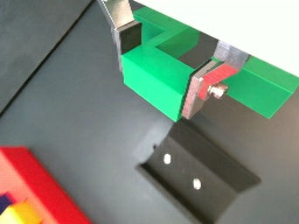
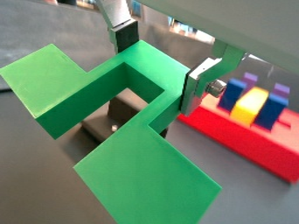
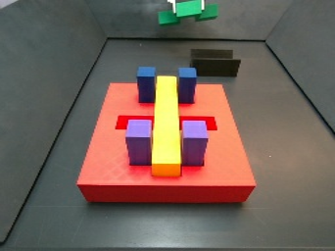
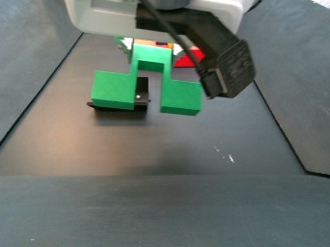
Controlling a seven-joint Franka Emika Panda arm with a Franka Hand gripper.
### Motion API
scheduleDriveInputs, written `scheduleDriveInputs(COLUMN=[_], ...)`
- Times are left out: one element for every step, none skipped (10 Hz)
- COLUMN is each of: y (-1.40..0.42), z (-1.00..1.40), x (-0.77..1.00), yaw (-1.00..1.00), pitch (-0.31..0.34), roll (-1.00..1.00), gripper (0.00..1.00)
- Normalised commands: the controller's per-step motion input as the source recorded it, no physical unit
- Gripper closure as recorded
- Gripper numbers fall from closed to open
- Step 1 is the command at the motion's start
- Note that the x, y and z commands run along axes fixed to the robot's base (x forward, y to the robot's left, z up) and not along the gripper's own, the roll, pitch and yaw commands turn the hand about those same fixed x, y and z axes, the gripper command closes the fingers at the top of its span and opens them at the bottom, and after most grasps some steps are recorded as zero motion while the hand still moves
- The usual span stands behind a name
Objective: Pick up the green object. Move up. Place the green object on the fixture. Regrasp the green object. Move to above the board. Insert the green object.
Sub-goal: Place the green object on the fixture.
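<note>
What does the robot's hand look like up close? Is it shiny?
Partly. Hanging above the floor, the hand has two flat, shiny silver fingers, one with a small round screw. In a side view, its body is white, with a black box and black cable beside it.

A dark grey floor (image 3: 291, 157) runs between sloping dark walls (image 3: 39, 88) in a side view. Small pale scratches (image 4: 222, 151) mark the floor in a side view. A long yellow bar (image 3: 167, 123) lies between two blue blocks (image 3: 147, 83) at its far end and two purple blocks (image 3: 140, 140) at its near end, touching them.
</note>
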Motion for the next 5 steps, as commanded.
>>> scheduleDriveInputs(y=[-0.19, -0.26, -0.22, -0.19, -0.25], z=[0.11, 0.07, 0.0, 0.0, -0.04], x=[0.35, 0.37, 0.45, 0.45, 0.48], yaw=[0.0, 0.0, -0.07, -0.1, -0.11], pitch=[-0.02, 0.0, -0.117, -0.126, -0.103], roll=[-0.53, -0.38, -0.58, -0.59, -0.48], gripper=[1.0, 1.0, 1.0, 1.0, 1.0])
